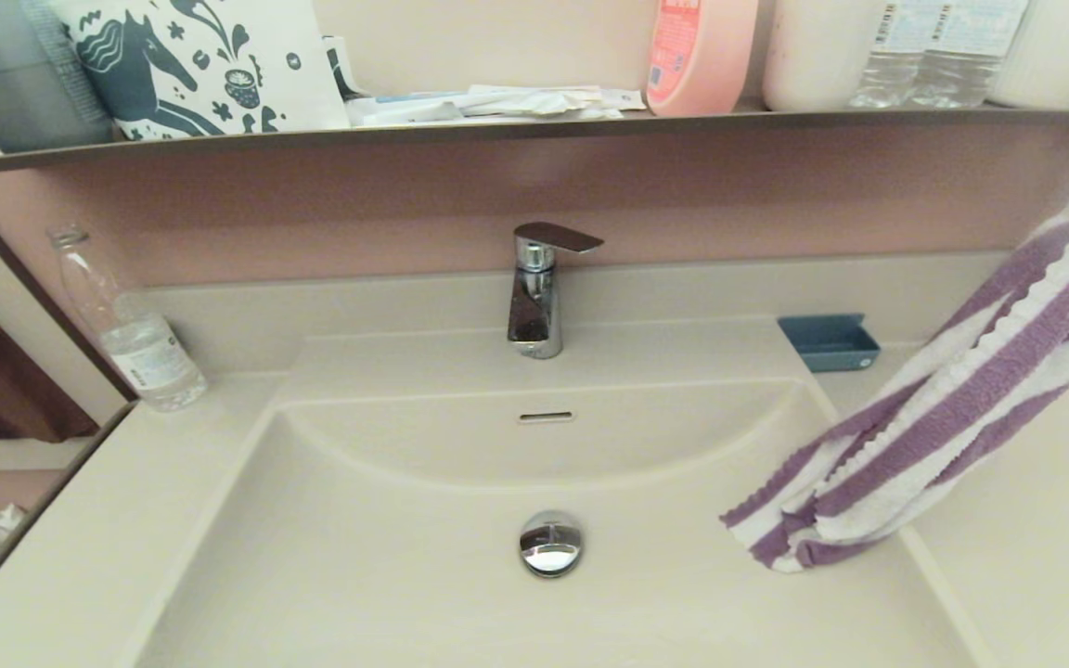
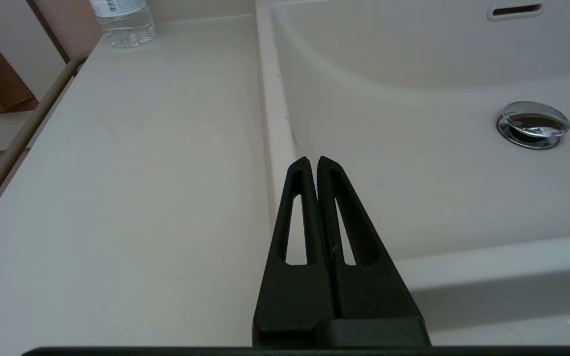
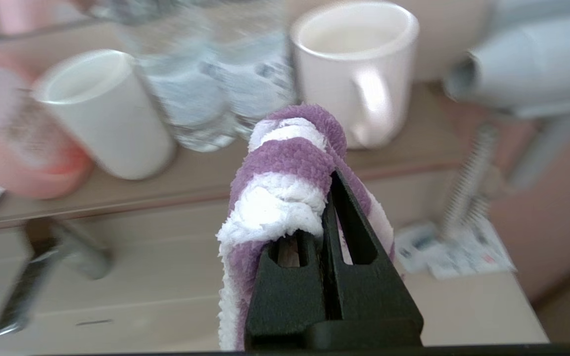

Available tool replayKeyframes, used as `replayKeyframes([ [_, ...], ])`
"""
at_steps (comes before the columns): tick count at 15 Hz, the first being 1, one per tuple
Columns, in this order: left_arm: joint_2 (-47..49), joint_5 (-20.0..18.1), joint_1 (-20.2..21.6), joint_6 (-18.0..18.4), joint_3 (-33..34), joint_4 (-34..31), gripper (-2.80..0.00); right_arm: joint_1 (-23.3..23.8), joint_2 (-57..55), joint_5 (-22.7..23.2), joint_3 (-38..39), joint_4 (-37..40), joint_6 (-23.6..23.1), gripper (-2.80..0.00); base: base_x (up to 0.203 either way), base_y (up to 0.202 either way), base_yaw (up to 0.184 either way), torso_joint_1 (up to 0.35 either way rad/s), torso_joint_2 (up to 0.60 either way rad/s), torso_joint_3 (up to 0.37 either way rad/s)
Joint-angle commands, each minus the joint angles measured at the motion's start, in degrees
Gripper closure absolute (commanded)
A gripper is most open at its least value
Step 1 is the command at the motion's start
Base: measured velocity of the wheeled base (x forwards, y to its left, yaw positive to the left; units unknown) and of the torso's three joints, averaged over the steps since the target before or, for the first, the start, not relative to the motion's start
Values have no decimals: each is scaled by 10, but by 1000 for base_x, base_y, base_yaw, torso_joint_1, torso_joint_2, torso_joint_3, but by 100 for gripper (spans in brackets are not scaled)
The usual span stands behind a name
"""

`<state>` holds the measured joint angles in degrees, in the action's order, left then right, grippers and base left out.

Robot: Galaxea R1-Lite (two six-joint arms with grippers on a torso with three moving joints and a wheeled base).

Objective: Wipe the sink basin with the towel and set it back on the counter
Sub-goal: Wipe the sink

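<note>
The purple-and-white striped towel (image 1: 961, 408) hangs in the air at the right, slanting down from the upper right. Its lower end dangles over the right rim of the sink basin (image 1: 386, 566). My right gripper (image 3: 322, 185) is shut on the towel (image 3: 285, 173), which bunches over its fingers; the gripper itself is outside the head view. The cream counter (image 1: 1045, 529) lies to the right of the basin. My left gripper (image 2: 313, 160) is shut and empty, hovering over the basin's left rim by the counter (image 2: 131, 163). The chrome drain plug (image 1: 550, 543) sits in the basin's floor.
A chrome faucet (image 1: 536, 292) stands behind the basin. A small blue tray (image 1: 830, 341) is at the back right, a clear water bottle (image 1: 131, 325) at the back left. The shelf (image 1: 534, 125) above holds a horse-print bag (image 1: 210, 60), a pink bottle, water bottles and a mug (image 3: 359, 64).
</note>
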<state>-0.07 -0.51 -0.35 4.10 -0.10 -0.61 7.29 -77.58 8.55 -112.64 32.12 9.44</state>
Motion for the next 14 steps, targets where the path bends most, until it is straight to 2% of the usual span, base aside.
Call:
replayKeyframes([
  [1, 1, 0, 0, 0, 0, 0, 0, 52, -3, 44, -6, -13, 5, 0, 0, 0, 0, 0, 0, 0],
  [3, 1, 0, 0, 0, 0, 1, 0, 106, -12, 52, -6, -47, 6, 0, 0, 0, 0, 0, 0, 0],
  [6, 1, 0, 0, 0, 0, 0, 0, 214, -24, 62, -2, -85, 6, 0, 0, 0, 0, 0, 0, 0],
  [8, 1, 0, 0, 0, 0, 1, 0, 278, -24, 90, 3, -88, 5, 0, 0, 0, 0, 0, 0, 0],
  [10, 1, 0, 0, 0, 0, 0, 0, 316, -25, 107, 6, -88, -4, 0, 0, 0, 0, 0, 0, 0],
  [14, 1, 0, 0, 0, 0, 0, 0, 366, -63, 109, 12, -103, -36, 0, 0, 0, 0, 0, 0, 0],
])
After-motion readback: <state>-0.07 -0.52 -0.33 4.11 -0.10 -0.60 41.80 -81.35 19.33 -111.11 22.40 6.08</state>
